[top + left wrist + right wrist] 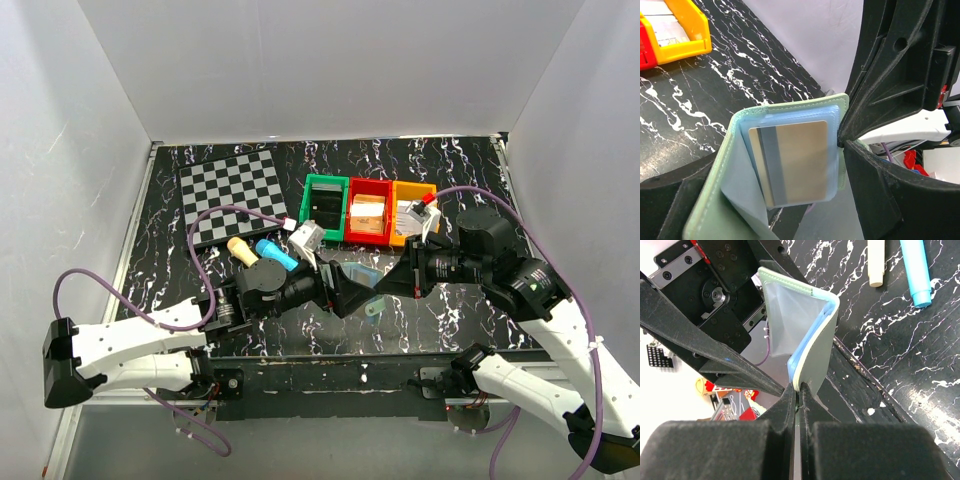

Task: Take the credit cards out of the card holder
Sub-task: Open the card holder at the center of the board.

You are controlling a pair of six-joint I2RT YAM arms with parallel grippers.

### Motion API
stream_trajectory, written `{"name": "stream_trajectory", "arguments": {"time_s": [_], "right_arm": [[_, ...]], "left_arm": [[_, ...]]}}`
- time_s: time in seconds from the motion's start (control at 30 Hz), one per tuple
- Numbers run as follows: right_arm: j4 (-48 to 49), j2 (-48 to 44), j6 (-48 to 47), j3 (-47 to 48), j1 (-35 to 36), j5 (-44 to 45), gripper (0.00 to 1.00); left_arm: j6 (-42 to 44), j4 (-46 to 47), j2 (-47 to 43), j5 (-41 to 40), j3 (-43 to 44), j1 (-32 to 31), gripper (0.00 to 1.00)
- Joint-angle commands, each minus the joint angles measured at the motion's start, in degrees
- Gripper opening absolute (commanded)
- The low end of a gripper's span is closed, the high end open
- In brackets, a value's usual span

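While the card holder [735, 185] hangs open, lifted off the table [450, 180] near its middle, I can see one of the credit cards [800, 160] seated in a clear inner pocket, pale with a grey stripe down one side. The right gripper [799, 400] is pinched tight on the edge of one panel. The left gripper [338, 290] has its jaws spread wide on either side of the open panels. One finger [675, 205] lies against the outer flap, though I cannot tell whether it presses. Behind sit a green bin [324, 208], a red bin [369, 212] and an orange bin [412, 215] in a row, with a checkered board [232, 195] to their left. A blue marker [275, 253] and a cream stick [240, 250] lie near the left arm.
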Motion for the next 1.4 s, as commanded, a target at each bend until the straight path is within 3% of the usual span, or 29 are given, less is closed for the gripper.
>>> {"name": "stream_trajectory", "arguments": {"time_s": [0.0,0.3,0.37,0.53,0.6,0.8,0.97,1.1,1.3,1.37], "right_arm": [[1.8,-0.8,0.4,2.8,0.3,-2.0,0.01],[1.8,-1.1,0.1,2.7,0.3,-1.9,0.01],[1.7,-1.2,0.0,2.6,0.3,-1.9,0.01],[1.7,-1.4,0.0,2.7,0.3,-1.9,0.01],[1.5,-1.5,-0.1,2.6,0.3,-1.7,0.01],[3.1,-2.2,-0.1,1.1,0.3,-1.7,0.01],[5.0,-2.2,0.6,-0.3,0.3,-2.5,0.01],[6.6,-2.2,1.2,-1.8,0.2,-2.9,0.01],[11.1,-3.0,3.0,-4.9,0.2,-4.8,0.01],[13.2,-3.2,3.8,-5.7,0.2,-6.0,0.01]], "left_arm": [[0.8,-2.3,-0.6,-2.7,0.8,-0.1,0.77],[0.3,-2.1,-4.2,-4.8,-2.2,-0.1,0.58],[0.1,-2.6,-4.3,-5.1,-2.2,-0.1,0.58],[-0.7,-2.6,-6.1,-6.0,-3.4,-0.1,0.72],[-0.8,-2.0,-7.1,-6.0,-4.1,-0.2,0.72],[-0.6,-2.7,-9.7,-5.3,-4.5,-0.1,0.55],[-0.5,-2.8,-11.1,-4.5,-4.9,-0.1,0.35],[-0.1,-2.8,-11.2,-3.5,-3.9,-0.1,0.29],[1.5,-5.4,-9.4,-1.3,-1.0,-0.1,0.31],[1.8,-5.8,-8.8,-1.0,-0.1,-0.1,0.20]]}}
